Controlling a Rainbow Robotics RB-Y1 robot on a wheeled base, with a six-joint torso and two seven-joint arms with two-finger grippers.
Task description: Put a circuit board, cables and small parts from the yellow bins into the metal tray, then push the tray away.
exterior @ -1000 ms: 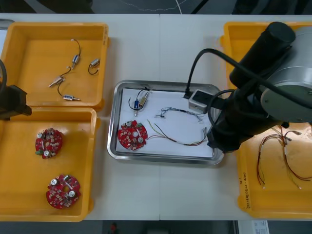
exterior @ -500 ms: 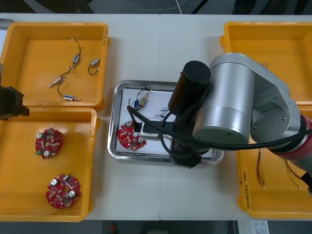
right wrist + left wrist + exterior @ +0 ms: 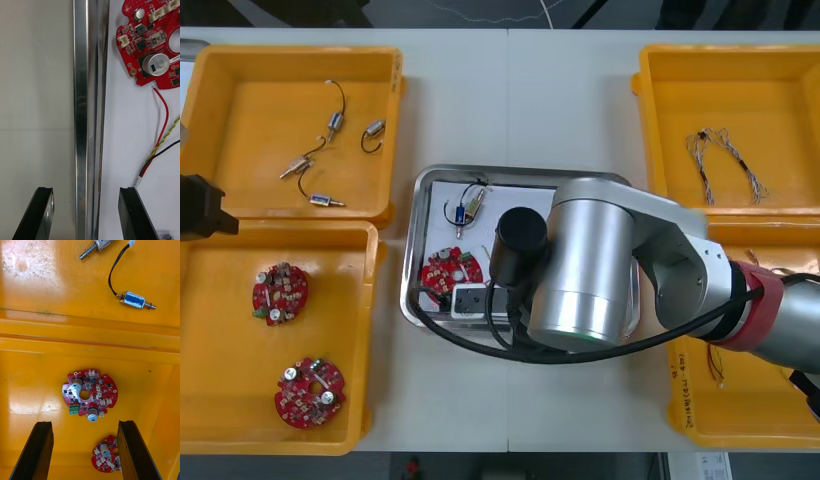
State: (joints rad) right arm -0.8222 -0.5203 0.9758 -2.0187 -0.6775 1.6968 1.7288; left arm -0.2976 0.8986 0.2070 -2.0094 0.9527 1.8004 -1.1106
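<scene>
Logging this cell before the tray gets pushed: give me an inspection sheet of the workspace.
Surface: light table, four yellow bins.
Job's things: tray holds a board and a small part; spare boards and loose parts in the left bins.
Clutter: nothing seen.
Grippers: right gripper, jaws open, straddles the tray rim; left gripper, jaws open, over the left bins.
Cables: red-yellow cable in tray; thin cable in a right bin.
Surroundings: dark floor beyond the table.

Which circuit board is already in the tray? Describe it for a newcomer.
Start at the metal tray in the table's middle, between the yellow bins. Near its left rim, beside the right arm, one round red circuit board lies on the white lining. The two other boards lie on yellow.
</scene>
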